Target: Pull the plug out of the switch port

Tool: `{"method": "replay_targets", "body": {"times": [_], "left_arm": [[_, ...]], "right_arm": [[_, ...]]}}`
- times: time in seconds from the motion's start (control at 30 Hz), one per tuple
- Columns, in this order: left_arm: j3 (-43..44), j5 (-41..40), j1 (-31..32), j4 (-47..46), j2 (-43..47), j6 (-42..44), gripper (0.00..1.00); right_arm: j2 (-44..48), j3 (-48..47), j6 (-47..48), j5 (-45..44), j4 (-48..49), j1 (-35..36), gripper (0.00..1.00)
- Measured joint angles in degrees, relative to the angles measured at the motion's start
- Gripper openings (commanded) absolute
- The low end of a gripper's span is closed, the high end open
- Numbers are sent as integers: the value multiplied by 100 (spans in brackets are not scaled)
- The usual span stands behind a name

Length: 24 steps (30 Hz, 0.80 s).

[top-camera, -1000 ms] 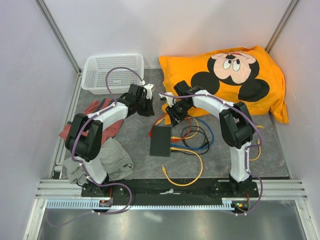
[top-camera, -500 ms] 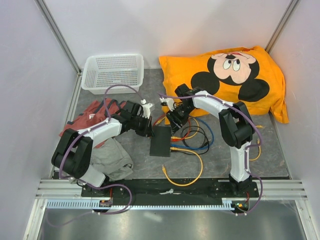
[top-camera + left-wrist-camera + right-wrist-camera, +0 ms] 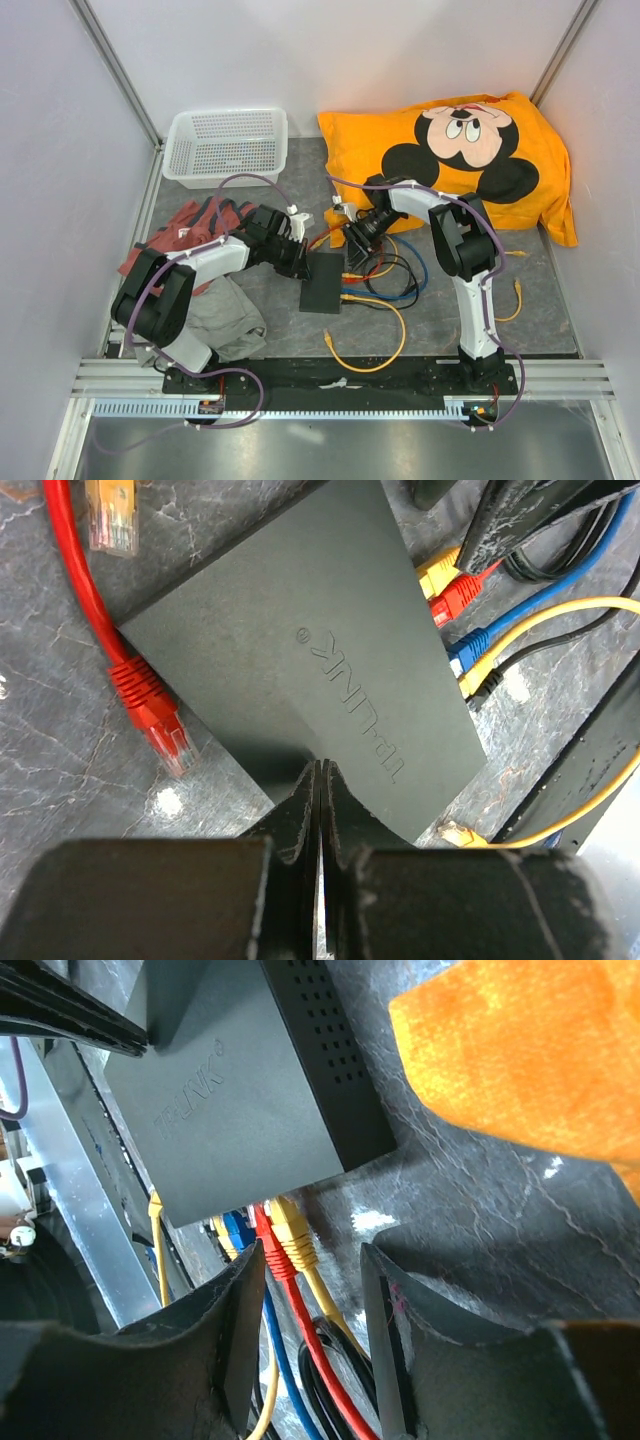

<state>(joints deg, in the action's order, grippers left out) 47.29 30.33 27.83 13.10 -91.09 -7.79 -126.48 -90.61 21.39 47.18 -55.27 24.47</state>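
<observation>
The switch [image 3: 322, 282] is a flat black box on the grey mat. My left gripper [image 3: 298, 262] is shut and empty, its tips [image 3: 320, 767] resting at the switch's [image 3: 300, 670] left edge. Along the switch's right side sit a yellow plug [image 3: 290, 1228], a red plug [image 3: 268, 1250] and a blue plug [image 3: 235, 1230], all in their ports. My right gripper [image 3: 312, 1260] stands open, with the red and yellow plugs between its fingers, nearer the left one and not clamped. In the top view the right gripper [image 3: 357, 245] hangs at the switch's far right corner.
A loose red plug [image 3: 150, 705] lies by the switch's left side. Coiled cables [image 3: 390, 275] and a yellow cable [image 3: 372, 350] lie right of the switch. The orange pillow [image 3: 450, 150] is behind, a white basket [image 3: 225, 145] far left, clothes [image 3: 205, 310] near left.
My left arm swung from near the basket down to the switch's left edge, still shut. The right gripper shifted a little to the near side onto the plugs and its jaws stand wider.
</observation>
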Motion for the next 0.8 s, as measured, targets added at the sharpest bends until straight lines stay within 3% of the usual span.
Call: {"method": "replay_targets", "body": {"times": [0.8], "left_arm": [[24, -35, 33, -127, -33, 0, 2]], "right_arm": [[-262, -234, -63, 254, -155, 179, 45]]}}
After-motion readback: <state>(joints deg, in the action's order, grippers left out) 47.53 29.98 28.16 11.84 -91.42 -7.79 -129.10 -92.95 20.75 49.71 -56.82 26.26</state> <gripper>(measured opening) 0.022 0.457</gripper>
